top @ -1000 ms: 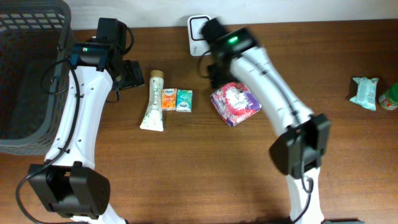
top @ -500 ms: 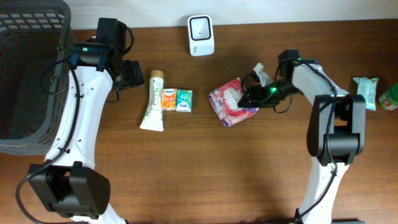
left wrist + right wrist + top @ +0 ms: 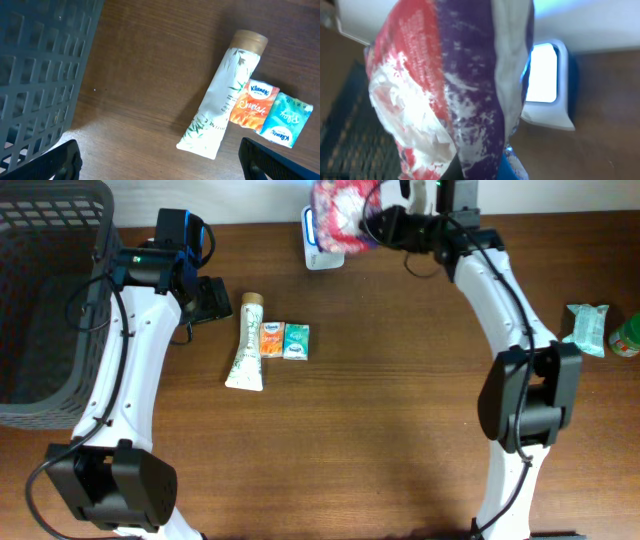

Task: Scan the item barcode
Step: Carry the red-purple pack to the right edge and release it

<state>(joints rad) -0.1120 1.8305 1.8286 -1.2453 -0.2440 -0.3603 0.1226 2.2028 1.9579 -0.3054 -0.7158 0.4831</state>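
right gripper (image 3: 378,225) pinches the red-and-purple packet (image 3: 338,210) just before the scanner (image 3: 313,256); left gripper (image 3: 212,298) hangs spread near the tube (image 3: 245,345).

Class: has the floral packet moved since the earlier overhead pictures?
Yes. The floral packet, shut in the right gripper, has gone from the table right of the tissue packs up to the white scanner.

A shop checkout mock-up is suggested: a scanner (image 3: 325,257) is stood on a wooden surface (image 3: 380,430), a pack (image 3: 335,215) is held before it, a basket (image 3: 40,300) is set far to its left, and a tube (image 3: 246,345) and tissues (image 3: 284,340) are laid front-left of it.
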